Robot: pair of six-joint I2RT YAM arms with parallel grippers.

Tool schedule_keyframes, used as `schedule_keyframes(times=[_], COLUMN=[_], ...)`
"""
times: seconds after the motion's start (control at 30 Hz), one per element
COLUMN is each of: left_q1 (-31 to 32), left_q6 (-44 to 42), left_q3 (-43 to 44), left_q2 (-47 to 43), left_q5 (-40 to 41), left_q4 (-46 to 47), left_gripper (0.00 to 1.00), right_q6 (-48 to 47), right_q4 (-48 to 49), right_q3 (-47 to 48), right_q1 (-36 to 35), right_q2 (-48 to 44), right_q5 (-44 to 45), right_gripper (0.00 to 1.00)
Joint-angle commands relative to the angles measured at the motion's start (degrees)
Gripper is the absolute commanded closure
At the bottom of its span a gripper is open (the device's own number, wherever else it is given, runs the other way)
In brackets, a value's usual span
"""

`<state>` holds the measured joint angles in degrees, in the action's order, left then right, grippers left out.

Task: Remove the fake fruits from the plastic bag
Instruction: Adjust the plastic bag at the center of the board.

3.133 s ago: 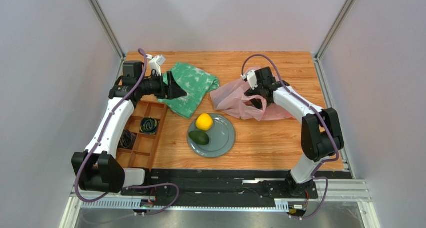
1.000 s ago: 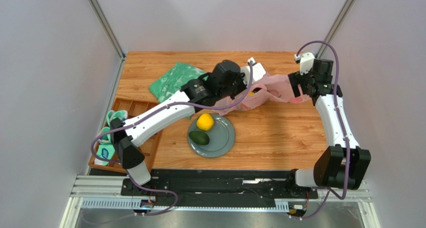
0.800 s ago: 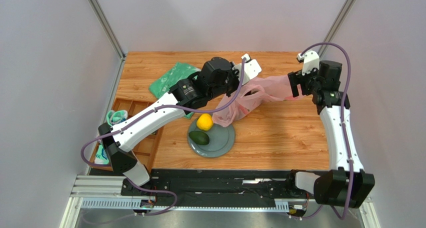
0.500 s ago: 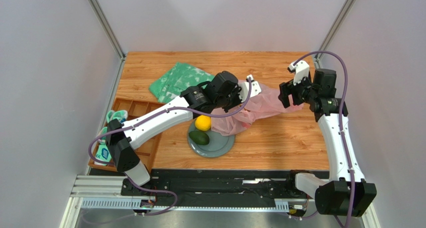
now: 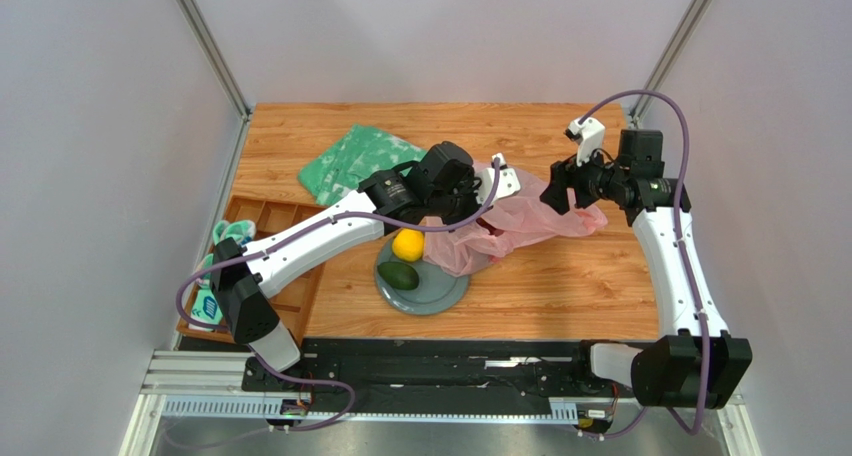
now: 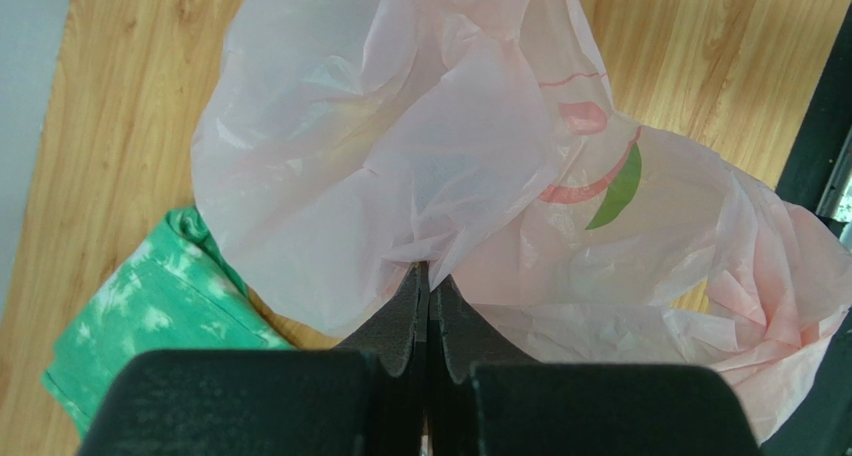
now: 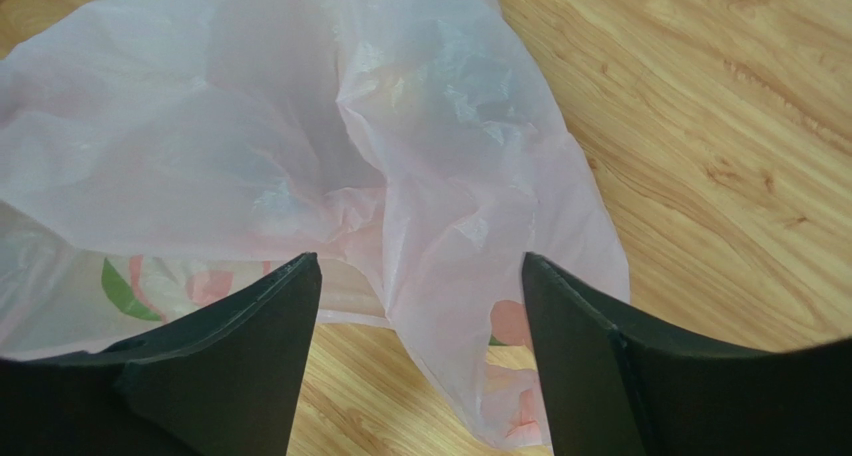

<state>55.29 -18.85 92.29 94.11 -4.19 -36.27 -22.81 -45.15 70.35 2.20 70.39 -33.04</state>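
The pink plastic bag (image 5: pixel 525 221) lies crumpled on the table right of the plate, its left end lifted. My left gripper (image 5: pixel 476 200) is shut on a fold of the plastic bag (image 6: pixel 400 156), the closed tips (image 6: pixel 428 269) pinching the film. My right gripper (image 5: pixel 555 196) hangs open over the bag's right end. In the right wrist view its fingers (image 7: pixel 255 326) straddle a loose flap of the plastic bag (image 7: pixel 300 126) without touching it. A yellow citrus (image 5: pixel 407 244) and a dark green avocado (image 5: pixel 398 274) sit on the grey plate (image 5: pixel 445 281). A dark reddish shape (image 5: pixel 494 233) shows through the bag.
A flat green patterned cloth (image 5: pixel 360 161) lies at the back left and shows again as a green cloth corner (image 6: pixel 140 321). A wooden compartment tray (image 5: pixel 290 281) stands along the left edge, with teal items (image 5: pixel 215 246) in it.
My left gripper has moved right and shut on the bag. My right gripper has risen over the bag's far end, and its jaws have narrowed somewhat.
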Motion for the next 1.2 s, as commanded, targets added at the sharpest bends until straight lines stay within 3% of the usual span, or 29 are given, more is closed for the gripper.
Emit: schedule_keyframes(times=[0.0, 0.17, 0.37, 0.47, 0.57, 0.6, 0.67, 0.7, 0.8, 0.87, 1.0, 1.1, 1.17], left_q1=[-1.2, -1.5, -3.1, -4.0, -5.1, -5.8, -6.6, -7.4, -9.1, -10.2, -11.4, -11.5, -11.5], left_q6=[2.6, 1.6, 2.2, 2.8, 1.9, 1.3, 0.8, 0.3, -1.6, -3.1, -5.1, -6.4, -6.7], left_q3=[0.2, -1.3, 0.3, 0.3, 2.1, 2.7, 5.1, 6.0, 11.0, 16.2, 29.7, 34.8, 34.5], left_q2=[-1.9, -2.2, -1.1, -0.9, -0.2, -0.1, 1.0, 1.4, 3.6, 6.0, 11.2, 11.4, 10.1], left_q5=[-3.0, -3.0, -4.3, -3.6, -3.4, -3.3, -3.4, -3.2, -3.0, -3.2, -4.3, -8.1, -14.1], left_q4=[-1.8, -0.4, -1.3, -0.3, -0.6, -0.5, -0.4, -0.3, 0.1, -0.4, -1.5, -1.7, -1.6], left_gripper=[1.00, 1.00, 1.00, 1.00, 1.00, 1.00, 1.00, 1.00, 1.00, 1.00, 1.00, 1.00, 1.00], right_q6=[-6.2, -19.5, -19.2, -20.5, -23.3, -22.9, -21.4, -20.6, -14.5, -10.1, 3.1, 5.6, 3.7], right_q4=[-2.1, -3.7, 8.2, 2.0, -11.0, -12.0, -12.3, -12.1, -9.4, -6.5, -4.8, -4.3, -4.6], right_q3=[-1.2, -6.0, -9.4, -5.1, 2.7, 3.9, 7.3, 9.1, 20.5, 28.9, 55.3, 60.6, 56.4], right_q1=[-4.0, -4.0, -4.2, -4.2, -4.1, -4.1, -4.0, -3.8, -2.9, -0.5, 3.2, 5.0, 5.5], right_q2=[-4.1, -0.6, 2.6, 8.4, 14.6, 15.4, 16.4, 17.3, 20.6, 22.8, 29.3, 29.6, 24.6], right_q5=[3.1, 8.1, 18.3, 17.1, 12.0, 11.4, 11.5, 10.7, 9.6, 8.3, 4.2, 1.8, 1.6], right_gripper=[0.15, 0.10, 0.11, 0.13, 0.30, 0.51, 0.67, 0.81, 0.97, 1.00, 1.00, 1.00, 1.00])
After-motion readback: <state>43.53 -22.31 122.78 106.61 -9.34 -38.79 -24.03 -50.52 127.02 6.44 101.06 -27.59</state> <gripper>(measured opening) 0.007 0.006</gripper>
